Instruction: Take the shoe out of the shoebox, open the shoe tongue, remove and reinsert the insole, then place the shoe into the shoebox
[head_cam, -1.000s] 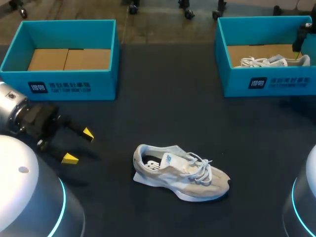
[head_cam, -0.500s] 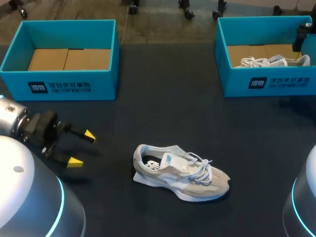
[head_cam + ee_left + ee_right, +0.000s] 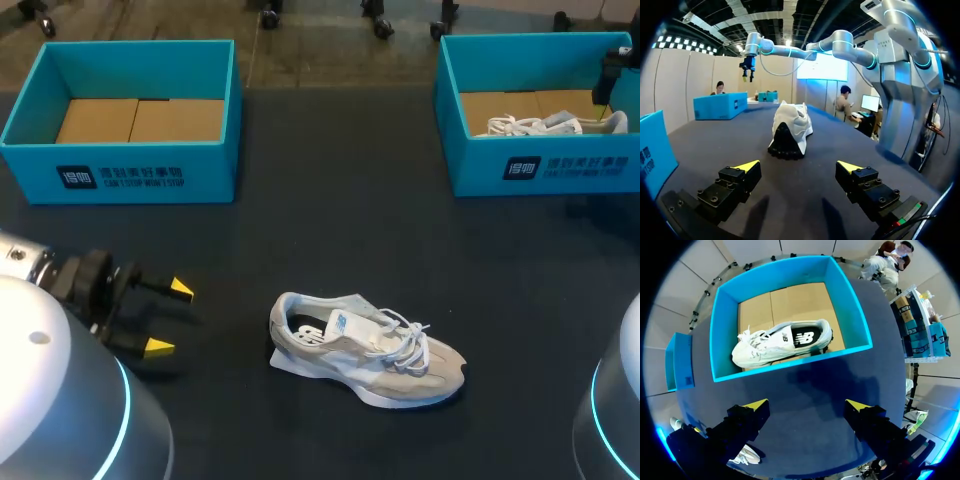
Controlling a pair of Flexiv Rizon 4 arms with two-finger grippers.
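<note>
A beige-and-white shoe (image 3: 365, 345) lies on its sole in the middle of the dark table (image 3: 340, 230), toe to the right, laces loose. My left gripper (image 3: 168, 318) hovers open to the left of it, well apart. In the left wrist view the shoe's heel (image 3: 790, 127) faces the open left gripper (image 3: 798, 166), some way ahead of it. A second white shoe (image 3: 782, 345) lies inside the right blue shoebox (image 3: 480, 170). My right gripper (image 3: 807, 406) hangs open high above that box's near wall (image 3: 790, 367), holding nothing.
A second blue shoebox (image 3: 150, 175) with nothing on its cardboard floor stands at the back left. Its corner (image 3: 655, 150) shows beside my left gripper. Bare table lies between the two boxes and around the shoe.
My left gripper has come down lower, barely moving sideways, still open. The shoe and the right arm have not moved.
</note>
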